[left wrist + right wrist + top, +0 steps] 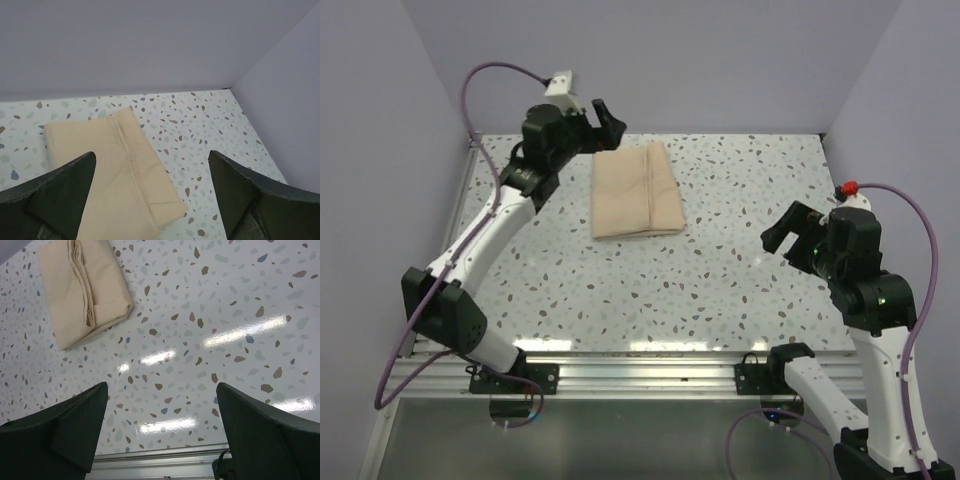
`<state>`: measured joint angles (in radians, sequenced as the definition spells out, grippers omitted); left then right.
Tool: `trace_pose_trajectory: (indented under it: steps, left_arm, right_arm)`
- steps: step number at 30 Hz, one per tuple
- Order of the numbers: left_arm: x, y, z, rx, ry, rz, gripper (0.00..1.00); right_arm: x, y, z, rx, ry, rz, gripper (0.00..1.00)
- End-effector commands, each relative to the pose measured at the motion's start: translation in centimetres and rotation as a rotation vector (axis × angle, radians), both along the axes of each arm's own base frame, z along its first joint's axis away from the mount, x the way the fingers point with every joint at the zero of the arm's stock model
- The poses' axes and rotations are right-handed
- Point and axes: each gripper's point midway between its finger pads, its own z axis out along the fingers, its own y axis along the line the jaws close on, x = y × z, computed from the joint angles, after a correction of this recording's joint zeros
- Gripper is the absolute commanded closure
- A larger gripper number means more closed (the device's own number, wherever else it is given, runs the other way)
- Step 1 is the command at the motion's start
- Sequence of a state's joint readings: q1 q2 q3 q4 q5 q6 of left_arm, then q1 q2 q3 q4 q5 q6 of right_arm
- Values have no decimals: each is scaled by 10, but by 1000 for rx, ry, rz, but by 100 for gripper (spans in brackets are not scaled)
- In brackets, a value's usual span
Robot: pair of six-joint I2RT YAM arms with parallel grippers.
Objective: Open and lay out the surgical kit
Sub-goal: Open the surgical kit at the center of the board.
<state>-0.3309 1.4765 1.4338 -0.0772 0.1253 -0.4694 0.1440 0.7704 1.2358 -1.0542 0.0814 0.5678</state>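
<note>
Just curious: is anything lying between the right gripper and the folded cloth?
No, just bare table between right gripper and cloth, as the right wrist view shows.

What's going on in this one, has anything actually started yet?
Nothing is being handled yet. The tan cloth bundle lies folded on the table, untouched. The left gripper hovers by its far left corner and the right gripper hangs off to its right, both with jaws open and empty.

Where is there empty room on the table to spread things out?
Bare table lies between the folded cloth bundle and the near rail, and from the bundle's right edge to the right wall. It is tighter at the bundle's far-left corner, beside the left end effector.
</note>
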Motion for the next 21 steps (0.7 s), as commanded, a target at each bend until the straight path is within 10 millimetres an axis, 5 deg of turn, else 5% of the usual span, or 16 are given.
trace_pose_trajectory:
  steps: [1,3,4,5,7,11,21]
  left_arm:
    - [-13,-71,-104,280,197,-31,6]
    - [-8,-81,-112,338,240,8,21]
    - [-5,-89,-143,390,310,11,29]
    - [-9,-99,-145,420,340,4,37]
    - [-7,-109,-174,501,382,21,39]
    - [-13,-131,-189,614,392,59,41]
    - [-26,-126,-235,760,473,174,45]
  right_arm:
    - [-7,-4,5,-23,-3,-1,6]
    - [-11,-4,-6,-21,20,-2,6]
    - [-13,-5,-7,-21,20,-4,6]
    - [-14,-5,-10,-23,27,-5,6]
    - [-17,-6,-10,-28,29,-3,6]
    - [-21,-9,-8,-48,30,-3,6]
    - [-28,-14,-12,-78,44,-7,5]
